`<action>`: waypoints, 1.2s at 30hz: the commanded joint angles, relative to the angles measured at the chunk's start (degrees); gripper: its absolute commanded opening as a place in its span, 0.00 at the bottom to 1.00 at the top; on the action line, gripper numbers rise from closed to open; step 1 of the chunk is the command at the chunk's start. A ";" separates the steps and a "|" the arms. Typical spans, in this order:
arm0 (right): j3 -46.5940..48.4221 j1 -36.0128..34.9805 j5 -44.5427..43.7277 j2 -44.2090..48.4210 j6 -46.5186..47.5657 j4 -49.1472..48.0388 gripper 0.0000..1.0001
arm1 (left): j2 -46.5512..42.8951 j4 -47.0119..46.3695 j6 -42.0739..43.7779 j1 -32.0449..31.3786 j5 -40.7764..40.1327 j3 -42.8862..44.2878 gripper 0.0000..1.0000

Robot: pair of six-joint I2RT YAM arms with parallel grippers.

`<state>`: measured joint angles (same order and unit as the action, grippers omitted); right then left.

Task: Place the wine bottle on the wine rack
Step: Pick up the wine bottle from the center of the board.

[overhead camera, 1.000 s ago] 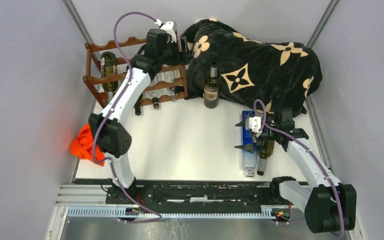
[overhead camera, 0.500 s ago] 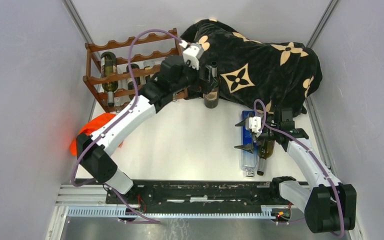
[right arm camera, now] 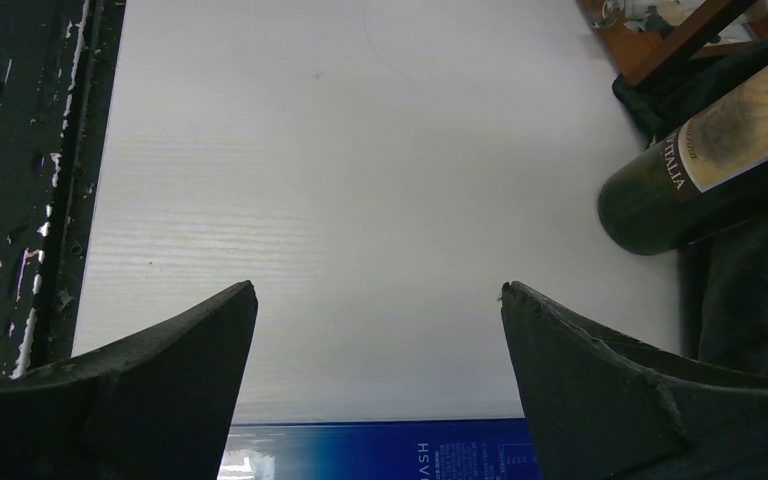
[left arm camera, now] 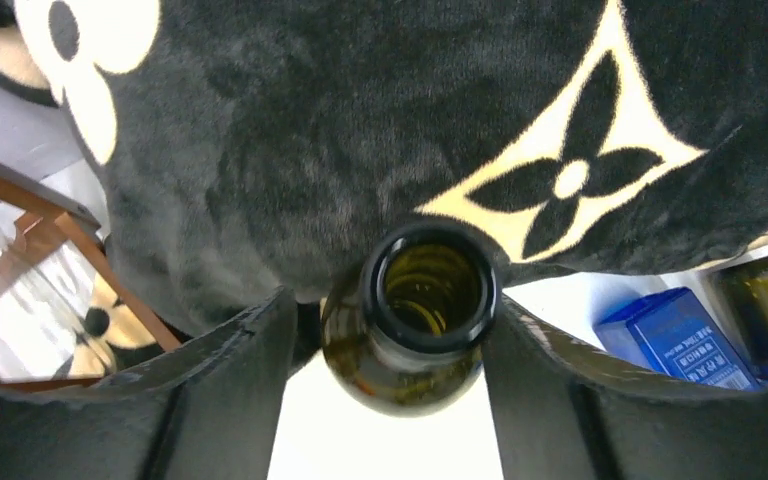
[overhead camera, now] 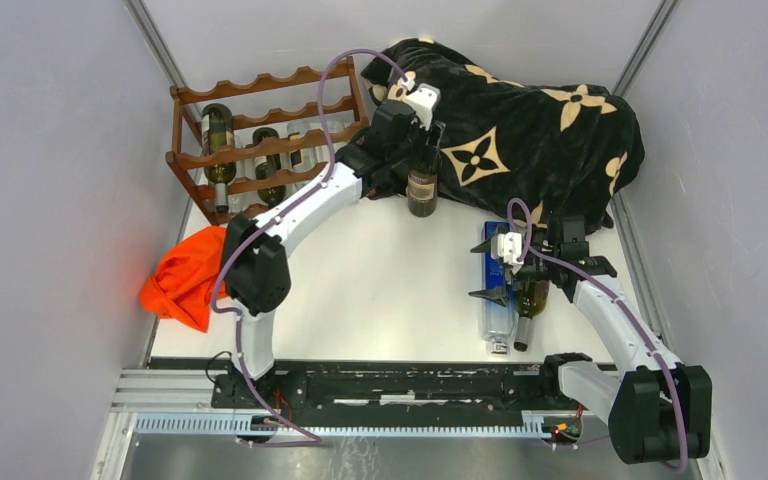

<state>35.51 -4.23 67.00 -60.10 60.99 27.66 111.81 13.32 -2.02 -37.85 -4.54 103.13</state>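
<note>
Where the white tabletop (overhead camera: 380,285) meets its eight o'clock edge, a crumpled orange cloth (overhead camera: 182,285) lies. At ten o'clock stands the dark reddish-brown wooden wine rack with wavy rails (overhead camera: 250,84), with several bottles lying in its tiers. The white left arm (overhead camera: 300,205) reaches from seven o'clock across the rack's front to the dark green glass wine bottle with a brown label (overhead camera: 423,185). That bottle stands upright on the tabletop at twelve o'clock, just off the rack's three o'clock side, against a black plush blanket with beige flower patterns (overhead camera: 540,130). The left jaws stand open around its neck. The left wrist view shows a gap on one side of the rim, while the other side is very near or touching. At four o'clock the right jaws gape wide and hold nothing, above a lying blue and clear bottle, with a second green bottle (overhead camera: 530,300) lying just beside it.
</note>
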 commanded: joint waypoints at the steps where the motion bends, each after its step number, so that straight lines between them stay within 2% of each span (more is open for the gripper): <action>1: -0.05 0.25 0.85 -0.11 0.94 -1.40 0.98 | 2.57 -2.81 -0.27 -0.09 1.91 6.86 0.66; 4: -0.06 0.27 0.54 -0.10 0.99 -1.47 0.98 | 3.08 -4.10 -2.32 -0.04 3.18 6.83 0.52; 7: -0.17 0.25 0.67 0.02 0.90 -1.47 0.98 | 2.90 -4.62 -2.82 -0.04 3.67 6.31 0.34; 10: -0.15 0.26 0.62 0.06 0.90 -1.46 0.98 | 2.28 -4.16 -3.05 -0.04 4.25 6.31 0.06; 11: -0.17 0.27 0.67 0.10 0.90 -1.47 0.98 | 1.64 -4.13 -3.26 -0.04 4.27 6.00 0.03; 18: -0.47 0.27 1.53 1.60 2.02 -1.15 0.98 | -11.03 -4.24 -10.05 0.35 5.94 -2.60 0.02; 26: 2.67 -0.75 2.82 1.96 2.23 1.09 0.98 | -36.19 -11.14 -23.04 1.36 5.80 -29.09 0.02; 30: 7.79 -5.10 -0.81 -0.30 -6.28 -0.71 0.98 | -48.31 -16.79 -33.07 1.37 2.63 -43.02 0.02; 36: 16.22 -17.39 -11.09 -4.96 -18.97 -2.87 0.98 | -58.76 -22.02 -43.13 1.37 -3.21 -56.61 0.02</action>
<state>46.02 -15.38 61.95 -62.89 51.94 27.42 57.41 3.18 -32.99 -36.69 -2.66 51.62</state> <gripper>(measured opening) 0.982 0.395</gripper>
